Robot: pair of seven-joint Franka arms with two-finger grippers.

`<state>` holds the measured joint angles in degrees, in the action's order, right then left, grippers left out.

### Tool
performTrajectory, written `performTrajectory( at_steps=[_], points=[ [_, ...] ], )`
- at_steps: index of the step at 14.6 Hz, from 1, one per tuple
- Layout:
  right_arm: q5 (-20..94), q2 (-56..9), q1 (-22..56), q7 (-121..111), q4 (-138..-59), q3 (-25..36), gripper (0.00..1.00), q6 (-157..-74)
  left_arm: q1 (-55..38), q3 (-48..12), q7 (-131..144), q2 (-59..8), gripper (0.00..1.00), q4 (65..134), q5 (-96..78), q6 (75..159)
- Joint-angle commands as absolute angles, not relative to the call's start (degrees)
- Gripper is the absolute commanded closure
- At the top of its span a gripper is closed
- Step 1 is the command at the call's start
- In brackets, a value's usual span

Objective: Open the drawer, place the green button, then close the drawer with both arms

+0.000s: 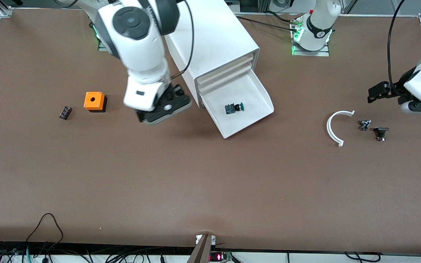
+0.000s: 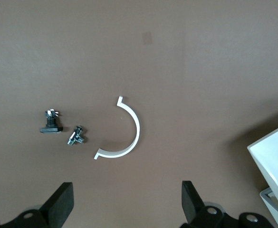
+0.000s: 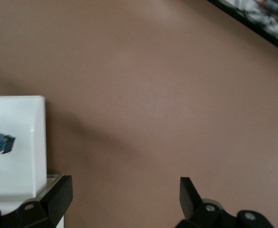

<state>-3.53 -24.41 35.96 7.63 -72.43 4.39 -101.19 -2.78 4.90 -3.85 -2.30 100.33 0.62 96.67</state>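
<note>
Right end effector (image 1: 163, 109) hangs beside the open drawer (image 1: 261, 95), toward the right arm's end of the tabletop (image 1: 181, 175), and its own wrist view shows the fingers (image 3: 58, 197) spread wide with nothing between them. Button (image 1: 234, 107) already lies inside the drawer, on the tray floor, so by my reading the step in hand is the closing push. Left end effector (image 1: 378, 93) waits over the left arm's end of the tabletop, fingers (image 2: 60, 202) also wide and empty; below it lie a white curved clip (image 1: 336, 126), a small metal fitting (image 1: 364, 125) and a black button part (image 1: 380, 132).

To close well, the drawer sits at an angle with the white cabinet (image 1: 214, 44), so the push should run along the cabinet's own slide line, not square to the table edge. Contact belongs on the sloped front lip, near its middle, with the fingers brought together first so one flat face meets the plastic. A slow push keeps the loose button from rolling. The cabinet may slide on the tabletop, so the other arm could brace it.

An orange cube (image 1: 94, 100) and a small dark part (image 1: 65, 112) lie near the right end effector, clear of the push path.

Writing: only part of a word shows on the right arm's black joint band, too cut off to read
</note>
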Motion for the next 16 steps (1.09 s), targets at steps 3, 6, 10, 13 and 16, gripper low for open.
performTrajectory(
  at_steps=[3,6,10,13,16],
  points=[
    [-3.25,-19.34,25.78,13.80,-75.06,3.16,0.00,-94.14,-4.04,-0.15,-1.25,-9.49,0.00,103.16,1.32,106.66],
    [-2.81,-18.90,16.64,11.18,-76.11,2.99,0.00,-95.44,-4.83,-3.76,10.78,-11.50,0.00,108.53,1.49,115.03],
    [-2.73,-17.76,6.78,8.17,-77.34,-0.44,0.00,-97.64,-8.34,-6.06,25.72,-16.07,0.00,113.19,2.20,125.04],
    [-2.55,-15.12,5.98,9.84,-79.10,2.27,0.00,-92.32,-9.49,-7.82,33.11,-19.32,0.00,115.84,2.11,131.82],
    [-2.64,-13.19,5.98,5.65,-80.06,6.84,0.00,-89.74,-11.86,-10.62,44.79,-22.49,0.00,116.36,2.11,135.52]
  ],
)
